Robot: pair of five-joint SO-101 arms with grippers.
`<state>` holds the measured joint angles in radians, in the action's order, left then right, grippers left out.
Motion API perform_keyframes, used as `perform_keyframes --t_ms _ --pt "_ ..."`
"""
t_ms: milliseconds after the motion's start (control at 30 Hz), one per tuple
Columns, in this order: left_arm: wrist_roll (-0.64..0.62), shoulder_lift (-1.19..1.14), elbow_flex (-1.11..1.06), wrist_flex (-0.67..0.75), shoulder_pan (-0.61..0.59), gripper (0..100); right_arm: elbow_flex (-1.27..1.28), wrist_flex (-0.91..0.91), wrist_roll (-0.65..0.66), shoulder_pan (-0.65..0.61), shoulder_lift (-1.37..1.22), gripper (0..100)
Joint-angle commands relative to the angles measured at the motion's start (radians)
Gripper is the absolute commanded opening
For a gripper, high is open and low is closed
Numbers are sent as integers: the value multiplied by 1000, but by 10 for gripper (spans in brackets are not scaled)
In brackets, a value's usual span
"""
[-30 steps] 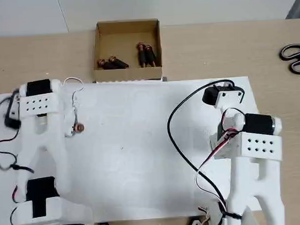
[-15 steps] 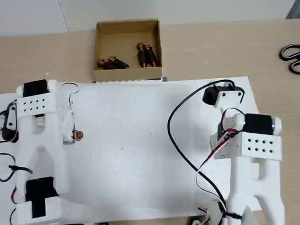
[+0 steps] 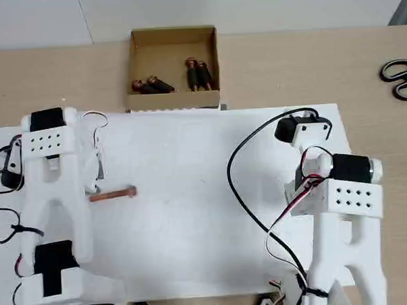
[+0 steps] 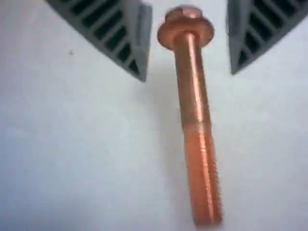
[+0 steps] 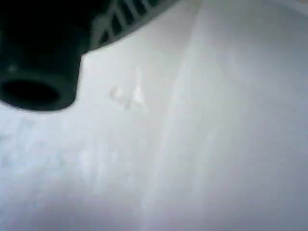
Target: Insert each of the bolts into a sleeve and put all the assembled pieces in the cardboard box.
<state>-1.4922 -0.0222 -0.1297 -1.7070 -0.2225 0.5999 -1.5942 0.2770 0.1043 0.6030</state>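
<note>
1. Copper-coloured, long-shanked metal bolt (image 4: 192,120) with a flanged head lies flat on the white sheet (image 3: 206,213). In the high view the bolt (image 3: 113,193) lies crosswise just beside the left arm, its head pointing toward the middle of the sheet.
2. The left gripper (image 4: 187,70) is spread wide. Its grey ribbed fingers (image 4: 115,29) stand on either side of the bolt's head, with a clear gap on both sides.
3. A black hollow cylindrical sleeve (image 5: 41,57) is clamped in the right gripper (image 3: 298,130), open end showing, above the sheet near its far right corner and well apart from the bolt.
4. The open brown cardboard box (image 3: 174,100) sits just beyond the sheet's far edge. It holds four assembled pieces: two dark sleeves with copper heads (image 3: 152,85) lying by the front wall, and two more (image 3: 197,73) side by side toward the right wall.
5. The sheet lies on a light wooden table (image 3: 287,68).
6. A pair of black-handled scissors (image 3: 399,76) rests at the table's far right edge.
</note>
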Motion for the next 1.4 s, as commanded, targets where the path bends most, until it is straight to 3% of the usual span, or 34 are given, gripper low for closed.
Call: perform_keyframes --t_ms 0,200,267,467,700,800,1000,1200,1367 --pt "-5 44 45 -9 -8 115 -8 5 -8 8 31 3" --pt "2 44 45 -9 -12 115 -8 5 -8 8 33 3" --pt "72 52 48 -9 -35 115 -8 5 -8 8 33 3" --pt "539 54 76 -48 -83 112 -8 5 -8 8 33 3" --pt "1416 43 79 -46 -127 111 -8 5 -8 8 33 3" --pt "1714 49 68 -46 -123 111 -8 5 -8 8 33 3" --pt "1961 43 71 -2 -121 111 -6 8 -8 8 33 3" --pt "2351 43 67 91 -115 111 -6 8 -6 8 33 3" --pt "2572 41 67 89 -72 111 -6 8 -2 8 33 3"
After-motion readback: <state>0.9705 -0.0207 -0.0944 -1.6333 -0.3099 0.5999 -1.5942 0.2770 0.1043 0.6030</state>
